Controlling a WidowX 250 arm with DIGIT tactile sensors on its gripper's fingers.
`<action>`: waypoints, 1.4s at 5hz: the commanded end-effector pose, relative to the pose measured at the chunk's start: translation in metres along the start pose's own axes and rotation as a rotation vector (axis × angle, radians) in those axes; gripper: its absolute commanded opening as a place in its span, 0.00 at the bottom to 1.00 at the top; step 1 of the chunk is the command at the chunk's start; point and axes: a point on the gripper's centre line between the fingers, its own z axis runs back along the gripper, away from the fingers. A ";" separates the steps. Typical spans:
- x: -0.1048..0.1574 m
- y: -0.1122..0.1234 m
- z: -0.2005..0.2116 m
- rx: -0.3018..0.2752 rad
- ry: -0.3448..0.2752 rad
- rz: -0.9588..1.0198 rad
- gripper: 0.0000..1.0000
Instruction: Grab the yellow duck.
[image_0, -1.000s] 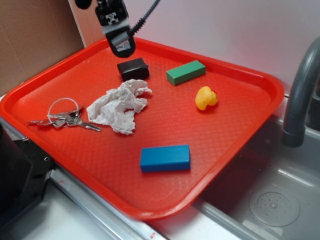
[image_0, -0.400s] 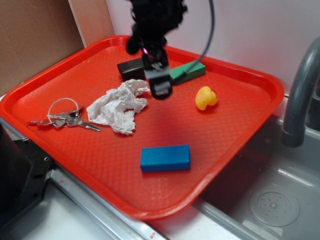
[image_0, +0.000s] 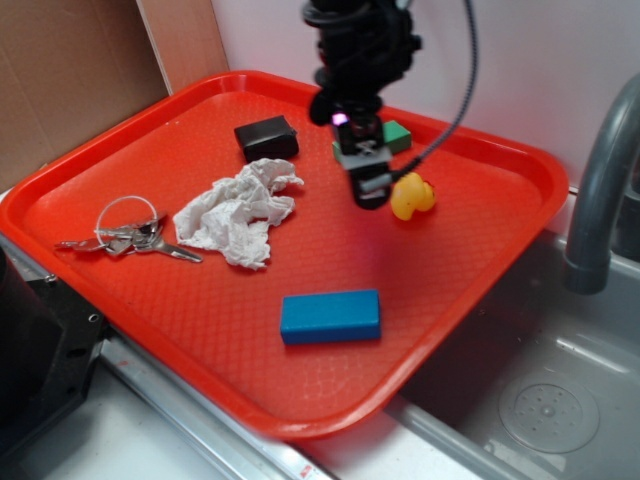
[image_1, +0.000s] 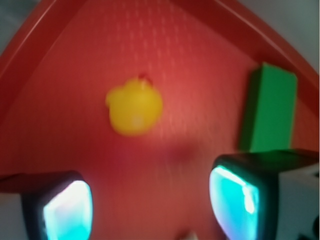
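Duck: the yellow duck (image_0: 411, 195) sits on the red tray (image_0: 470, 270), toward the far right part. In the wrist view the yellow duck (image_1: 134, 107) looks blurry and lies ahead of the two fingers, with nothing touching it.
End effector: the end effector (image_0: 368, 187) hangs above the tray, just left of the duck. In the wrist view the end effector (image_1: 150, 205) has its fingers (image_1: 67, 210) spread wide apart, and nothing is between them.
Green block: the green block (image_0: 397, 133) lies behind the arm near the far rim, partly hidden. In the wrist view the green block (image_1: 269, 107) is to the right of the duck, well apart from it.
Blue block: the blue block (image_0: 330, 316) lies flat near the front of the tray.
Black box: the small black box (image_0: 266, 137) sits at the far left part of the tray.
Paper: the crumpled white paper (image_0: 238, 213) is in the middle left.
Keys: the keys (image_0: 125, 234) on a ring lie left of the paper.
Tap: a grey tap (image_0: 602, 190) stands at the right, over a sink (image_0: 530, 390).
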 end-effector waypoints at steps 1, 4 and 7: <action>0.043 0.001 -0.021 -0.031 -0.006 -0.003 1.00; 0.034 -0.020 0.010 0.072 0.064 -0.053 0.00; -0.051 -0.013 0.085 0.138 0.011 0.283 0.00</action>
